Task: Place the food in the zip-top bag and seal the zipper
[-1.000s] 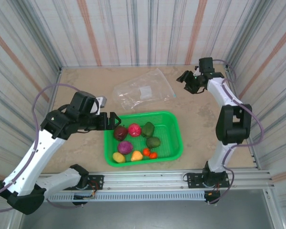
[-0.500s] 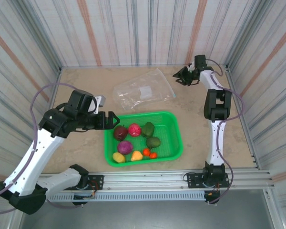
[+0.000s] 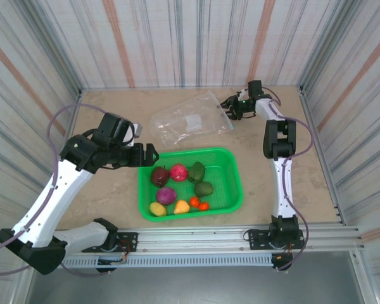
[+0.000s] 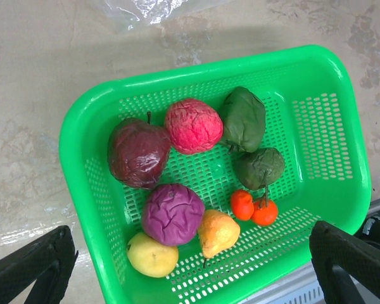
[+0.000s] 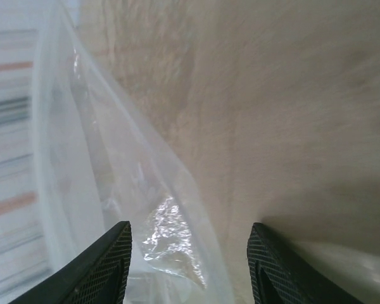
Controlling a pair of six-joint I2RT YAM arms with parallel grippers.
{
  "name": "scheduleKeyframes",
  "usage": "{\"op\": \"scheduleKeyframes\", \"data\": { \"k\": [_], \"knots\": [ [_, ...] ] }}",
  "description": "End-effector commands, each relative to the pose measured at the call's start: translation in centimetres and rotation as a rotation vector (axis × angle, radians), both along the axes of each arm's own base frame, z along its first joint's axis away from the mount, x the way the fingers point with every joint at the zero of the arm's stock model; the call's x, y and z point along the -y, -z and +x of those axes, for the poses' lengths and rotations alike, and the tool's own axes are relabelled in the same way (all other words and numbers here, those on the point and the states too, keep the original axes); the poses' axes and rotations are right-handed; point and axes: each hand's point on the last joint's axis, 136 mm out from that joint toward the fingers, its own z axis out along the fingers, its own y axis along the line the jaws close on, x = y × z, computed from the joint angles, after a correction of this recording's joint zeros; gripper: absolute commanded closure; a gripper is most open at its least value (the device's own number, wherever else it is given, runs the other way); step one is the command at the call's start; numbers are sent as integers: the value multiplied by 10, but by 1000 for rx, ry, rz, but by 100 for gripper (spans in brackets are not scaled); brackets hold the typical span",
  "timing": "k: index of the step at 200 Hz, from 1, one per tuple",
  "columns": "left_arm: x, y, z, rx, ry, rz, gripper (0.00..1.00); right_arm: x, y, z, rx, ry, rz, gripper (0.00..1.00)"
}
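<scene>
Food (image 3: 178, 172), we see, lies in the green basket (image 3: 227, 166) on the beige table (image 3: 114, 107) (striped walls (image 3: 177, 38) around), left gripper (image 3: 153, 154) spread wide beside it, right gripper (image 3: 227, 109) parted at the far zip-top bag (image 3: 190, 123).

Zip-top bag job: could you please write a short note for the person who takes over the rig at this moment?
Left hand: open, empty, at the left edge of the green basket.
Right hand: open, at the right edge of the zip-top bag; plastic lies between its fingers, not pinched.
Food: all pieces in the basket.
Bag: flat on the table behind the basket, nothing inside.
Done: nothing yet.
Left: open the bag, move the food in, seal it.
</scene>
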Motion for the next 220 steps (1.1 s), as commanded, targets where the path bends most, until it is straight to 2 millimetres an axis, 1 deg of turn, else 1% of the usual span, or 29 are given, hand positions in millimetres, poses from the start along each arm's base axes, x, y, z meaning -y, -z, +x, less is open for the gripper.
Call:
{"op": "scheduleKeyframes", "data": {
  "k": [1,6,19,26,36,50,66,79,94,108,129,137,151,161,171,177,188,197,200,201,204,205,206,220],
  "knots": [
    [-16,-9,2,58,-63,29,1,-15,10,-4,-37,-28,55,55],
    [-19,-13,4,84,-89,20,1,-16,11,-4,-39,-31,55,58],
    [-25,-31,7,188,-134,-32,1,-17,14,-6,-46,-34,55,71],
    [-27,-40,5,244,-151,-69,1,-17,11,-7,-42,-35,52,79],
    [-31,-50,3,312,-172,-123,1,-16,2,-5,-17,-28,47,88],
    [-33,-53,2,329,-190,-196,1,-14,-18,0,36,-17,43,97],
    [-33,-42,1,238,-191,-214,1,-11,-55,8,119,0,36,100],
    [-34,-33,1,182,-179,-178,1,-3,-91,14,203,31,-2,100],
    [-37,-24,0,107,-186,-116,1,14,-134,19,310,84,-91,100],
    [-28,-22,0,53,-147,-82,1,30,-181,17,419,133,-202,100],
    [-10,-30,1,59,-84,-49,1,44,-246,6,546,171,-342,100],
    [-6,-34,3,66,-76,-59,2,44,-270,-2,591,173,-383,100],
    [-1,-41,8,73,-78,-79,1,45,-302,-16,646,182,-465,100],
    [3,-45,10,75,-69,-92,1,40,-322,-30,688,167,-517,100],
    [7,-49,13,72,-56,-101,2,32,-333,-43,718,142,-568,100],
    [10,-50,15,67,-49,-104,2,24,-338,-51,739,113,-587,100],
    [11,-53,19,66,-54,-107,2,8,-340,-68,751,60,-620,100],
    [13,-55,24,67,-56,-120,2,-3,-335,-81,740,23,-656,100],
    [14,-56,25,69,-55,-128,2,-4,-333,-85,734,19,-668,100],
    [14,-56,26,70,-57,-131,2,-8,-331,-87,732,8,-669,100],
    [15,-57,28,69,-57,-142,2,-9,-330,-90,727,4,-679,100],
    [15,-57,28,69,-57,-146,2,-14,-327,-92,725,-6,-680,100],
    [15,-57,29,69,-59,-149,2,-12,-329,-93,727,-2,-683,100],
    [22,-57,38,48,-58,-233,1,-33,-310,-111,685,-45,-708,100]
  ]
}}
